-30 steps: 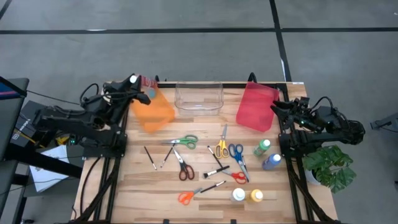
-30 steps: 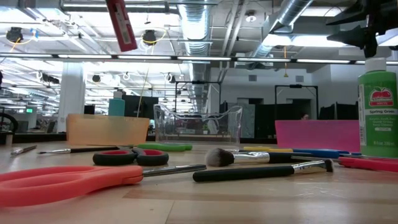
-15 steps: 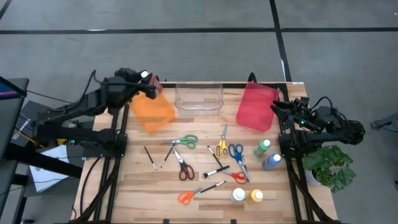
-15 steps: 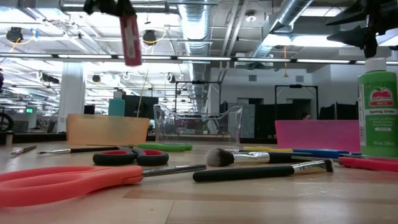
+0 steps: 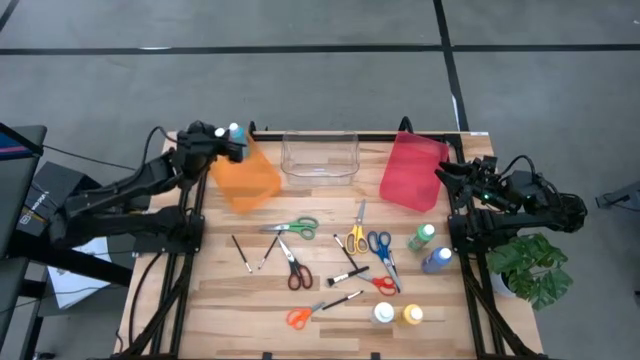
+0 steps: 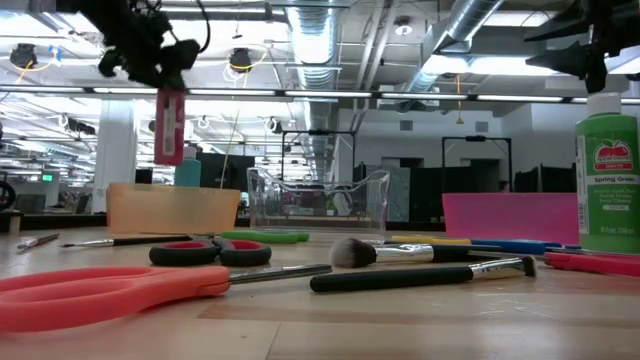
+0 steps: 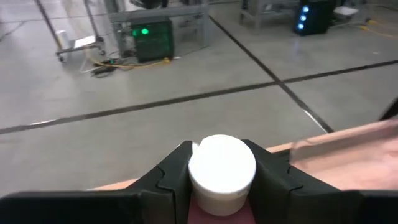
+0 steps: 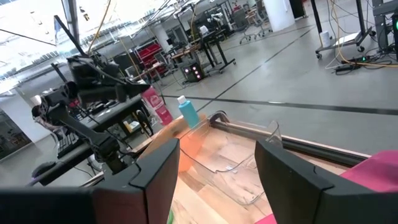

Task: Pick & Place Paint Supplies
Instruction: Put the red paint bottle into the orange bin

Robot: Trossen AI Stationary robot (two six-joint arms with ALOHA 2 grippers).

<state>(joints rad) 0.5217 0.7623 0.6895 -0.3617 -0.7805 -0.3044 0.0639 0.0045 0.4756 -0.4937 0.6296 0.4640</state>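
I have the left gripper [image 7: 221, 177] raised over the far-left corner of the table, above the orange bin [image 5: 245, 178], its fingers clamped on a pink paint bottle [image 6: 169, 126] with a white cap that hangs upright. My right gripper [image 8: 214, 174] waits at the far-right edge beside the red bin [image 5: 411, 172], fingers spread apart and holding nothing.

Your left pincer [image 7: 221, 180] was raised at the far-left corner, fingers clamped; your right pincer [image 5: 441, 172] waited at the right edge, fingers spread.
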